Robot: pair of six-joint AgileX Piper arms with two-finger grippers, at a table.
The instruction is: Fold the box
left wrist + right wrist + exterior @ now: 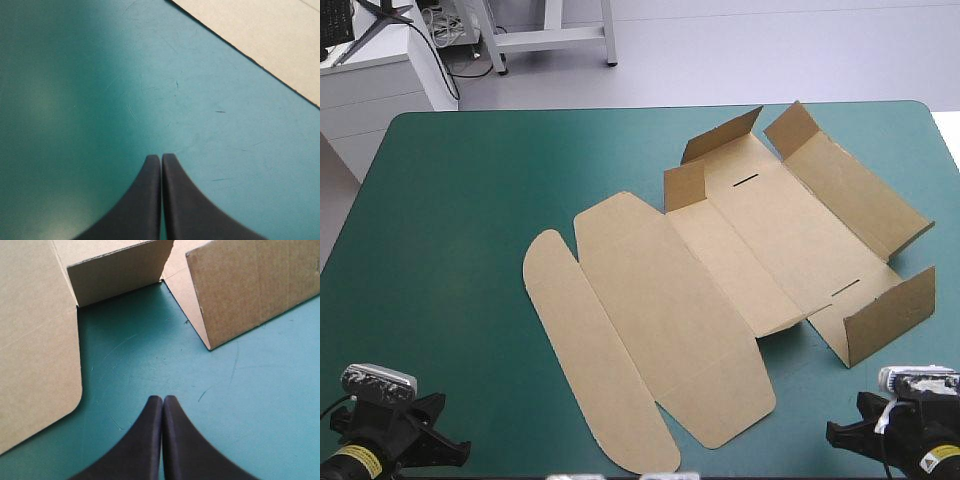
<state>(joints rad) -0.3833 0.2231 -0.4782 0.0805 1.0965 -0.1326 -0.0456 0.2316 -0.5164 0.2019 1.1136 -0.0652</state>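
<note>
The brown box (720, 270) lies opened out across the middle of the teal-green table, its lid and rounded flap flat toward the near left and several walls partly raised at the far right. My left gripper (435, 445) rests at the near left corner, shut, with bare cover under it (161, 157) and a box edge (260, 35) well ahead. At the near right corner my right gripper (840, 435) is shut too (162, 399), a short way from a raised side wall (250, 285), a small upright flap (117, 277) and the lid's rounded corner (35, 355).
A white cabinet (375, 85) stands beyond the table's far left corner. Bare teal-green cover (450, 200) stretches along the left side and the far edge.
</note>
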